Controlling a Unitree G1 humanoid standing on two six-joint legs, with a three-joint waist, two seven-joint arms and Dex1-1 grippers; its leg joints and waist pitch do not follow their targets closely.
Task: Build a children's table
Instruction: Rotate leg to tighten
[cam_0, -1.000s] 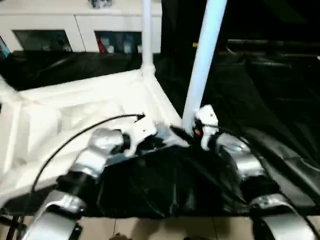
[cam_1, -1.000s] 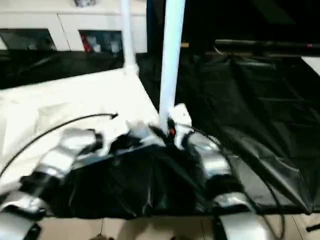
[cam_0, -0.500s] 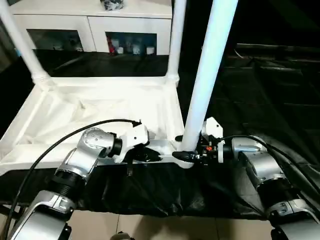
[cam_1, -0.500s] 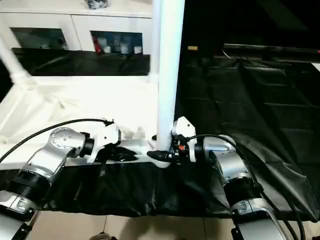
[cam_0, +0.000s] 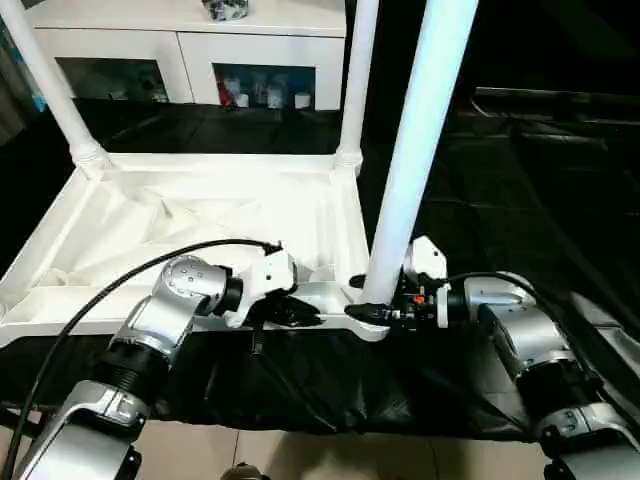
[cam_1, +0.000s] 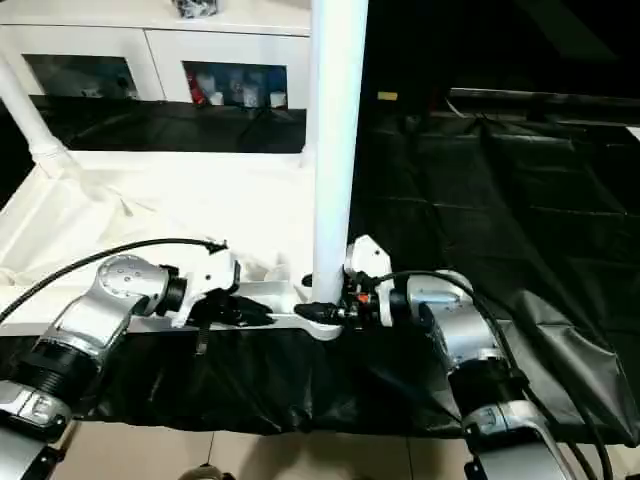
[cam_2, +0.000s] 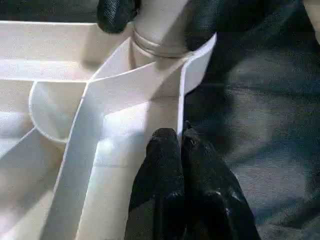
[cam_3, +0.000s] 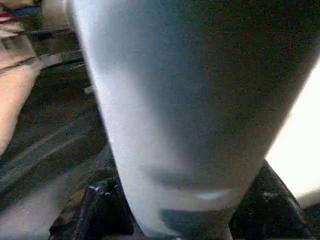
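White cabinet (cam_0: 190, 45) seen at 11 o'clock, far end of scene; glass doors (cam_0: 268, 86) set in front, small coloured items (cam_1: 215, 95) dimly seen behind glass. Small dark-and-light object (cam_0: 226, 9) placed on cabinet top, too blurred to identify. Black sheet (cam_1: 480, 190) spread over work surface, creased and glossy, from 12 to 4 o'clock; front edge draped down at 6 o'clock. Pale tiled floor (cam_0: 330, 455) seen below draped edge. Small yellow tag (cam_1: 388, 97) noted at 1 o'clock.

— How does the table (cam_0: 190, 215) lie?
— Upside down on the black sheet (cam_0: 520, 190), white ribbed underside up.
— And its legs?
— Three stand upright at its corners; the near leg (cam_0: 415, 150) is thickest.
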